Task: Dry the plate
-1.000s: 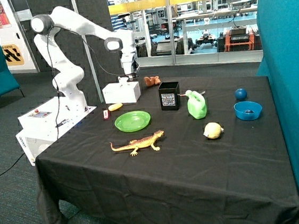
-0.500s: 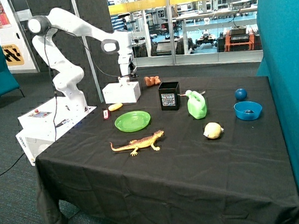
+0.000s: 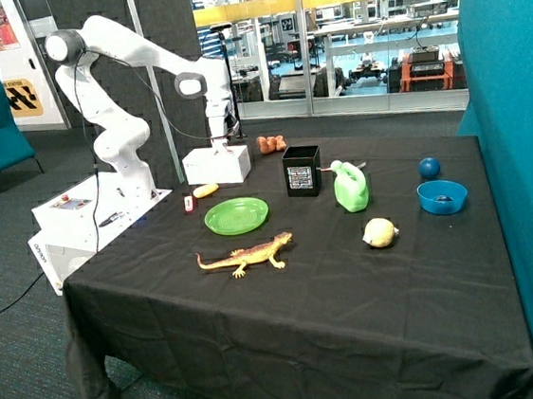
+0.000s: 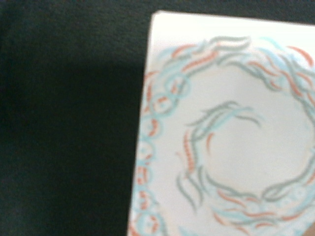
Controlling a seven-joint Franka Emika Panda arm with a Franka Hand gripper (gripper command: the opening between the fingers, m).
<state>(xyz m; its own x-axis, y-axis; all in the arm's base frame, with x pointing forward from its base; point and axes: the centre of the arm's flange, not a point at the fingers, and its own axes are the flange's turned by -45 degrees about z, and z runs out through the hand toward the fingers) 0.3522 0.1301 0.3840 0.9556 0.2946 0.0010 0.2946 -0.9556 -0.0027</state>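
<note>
The bright-green plate (image 3: 237, 215) lies flat on the black tablecloth (image 3: 305, 291), towards the robot's side of the table. My gripper (image 3: 220, 142) hangs just above a white box (image 3: 216, 165) that stands behind the plate at the table's back edge. In the wrist view the top of the white box (image 4: 226, 128) fills most of the picture. It has a ring pattern of blue, red and grey strokes, with black cloth beside it. The plate does not show in the wrist view. Nothing shows in the gripper.
A toy lizard (image 3: 248, 254) lies in front of the plate. A black box (image 3: 302, 171), a green jug (image 3: 350, 187), a yellow round object (image 3: 380, 232), a blue bowl (image 3: 442, 196) and a blue ball (image 3: 429, 167) stand further along. A yellow item (image 3: 206, 191) lies by the white box.
The arm has swung a little towards its base, carrying the gripper across the top of the white box and slightly lower. Nothing on the table has moved.
</note>
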